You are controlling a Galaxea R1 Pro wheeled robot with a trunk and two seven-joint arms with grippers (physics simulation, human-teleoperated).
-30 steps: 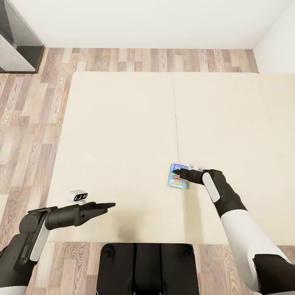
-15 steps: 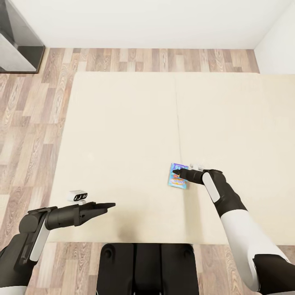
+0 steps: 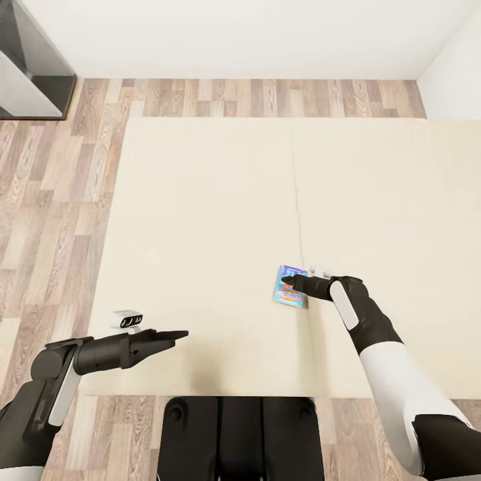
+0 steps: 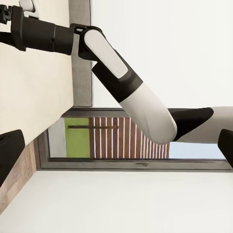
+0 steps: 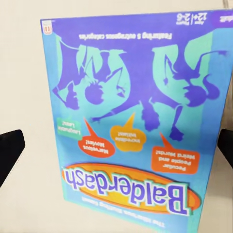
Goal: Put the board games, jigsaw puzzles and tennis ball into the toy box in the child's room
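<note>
Head view: a cream bed (image 3: 200, 200) in two mattress sections, joined by a seam running from its far edge to its near edge, stands on a wood-plank floor (image 3: 47, 200) below a white wall (image 3: 240, 33). A small blue board game (image 3: 288, 295) lies flat on the bed, just left of the seam and nearer the near edge than the far edge.

The right gripper (image 3: 288, 283) reaches in from the right, across the seam, with its dark fingertips over the right-hand part of the box lid. In the right wrist view the board game (image 5: 136, 121) lies directly under the camera, its lid printed with purple cartoon figures on turquoise, orange speech bubbles and the title "Balderdash". The two dark fingertips (image 5: 9, 153) appear at opposite edges of this view, spread wide, one over bare mattress beside the box and the other at the box's opposite edge; nothing is held between them.

The left gripper (image 3: 180, 335) is held level over the near left part of the bed, well apart from the board game. In the head view its fingers look close together, while the left wrist view shows dark fingertips (image 4: 9, 155) at opposite edges; nothing is held. The left wrist view also shows the right arm (image 4: 131, 92) against the wall and a grey-framed window (image 4: 121, 138).
</note>
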